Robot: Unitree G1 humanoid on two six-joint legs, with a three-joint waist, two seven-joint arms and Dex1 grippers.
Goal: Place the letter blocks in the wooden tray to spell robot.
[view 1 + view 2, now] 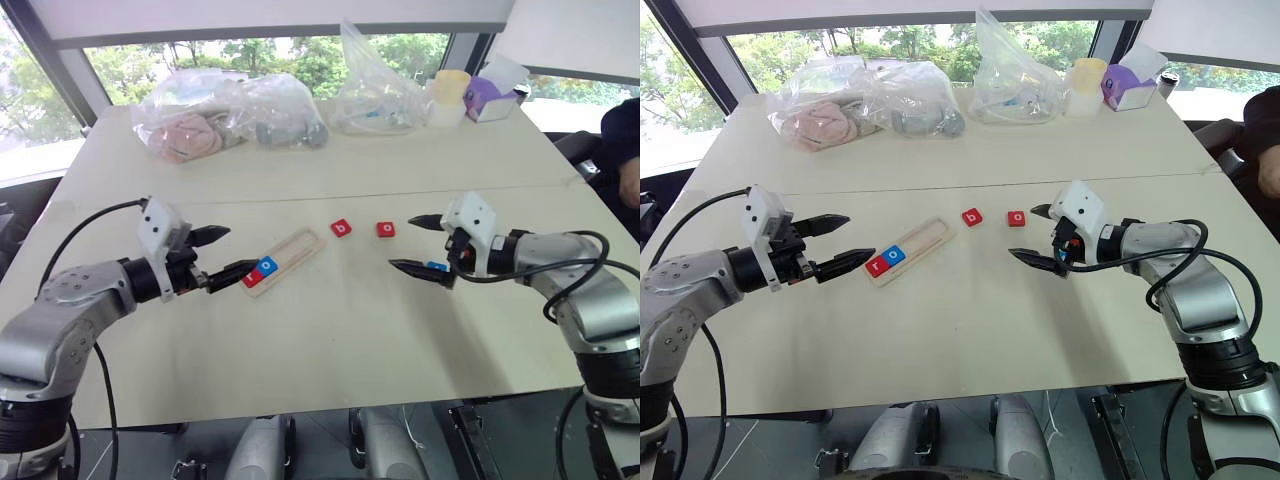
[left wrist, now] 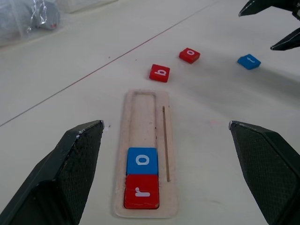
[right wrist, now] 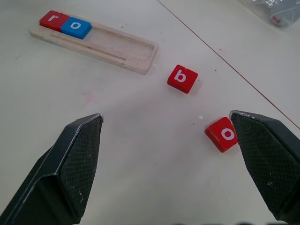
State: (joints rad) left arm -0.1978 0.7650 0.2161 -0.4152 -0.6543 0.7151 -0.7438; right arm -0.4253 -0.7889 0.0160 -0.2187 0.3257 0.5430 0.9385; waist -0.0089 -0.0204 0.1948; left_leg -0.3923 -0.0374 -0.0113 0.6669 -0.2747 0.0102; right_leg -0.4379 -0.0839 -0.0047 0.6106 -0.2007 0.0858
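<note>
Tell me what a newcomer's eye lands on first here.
The wooden tray at mid-table, with a red r and a blue o filling one end of its slot. Beyond its empty end lie a red b and a red o. The left gripper and right gripper flank them, fingers spread, holding nothing.

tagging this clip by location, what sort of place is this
Probably an office or lab room used for tabletop tests. A wide pale table stands before large windows with trees outside, and its far edge holds clear plastic bags of oddments and a purple tissue box.
</note>
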